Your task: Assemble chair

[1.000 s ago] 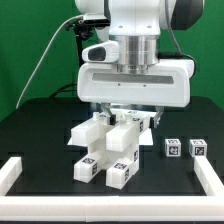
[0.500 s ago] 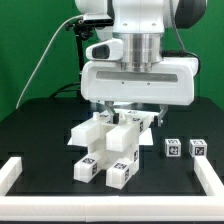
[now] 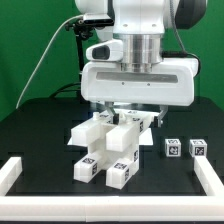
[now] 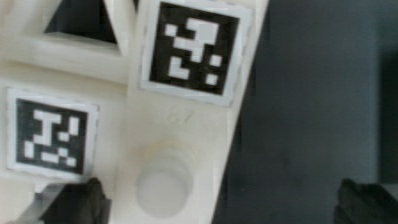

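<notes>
Black table [image 3: 40,135]: chair [image 3: 100,135] long axis toward camera

Chair parts [image 3: 108,145] crowd the middle of the bench [image 3: 40,135], directly under the wide-spread tool [image 3: 128,112]. Two small cubes [image 3: 173,148] block the exterior view's right. The left lies open, and rails [image 3: 10,172] bound the front corners.

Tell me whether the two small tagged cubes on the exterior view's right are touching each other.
Apart. The exterior view shows a strip of black table between the inner cube and the outer cube.
</notes>
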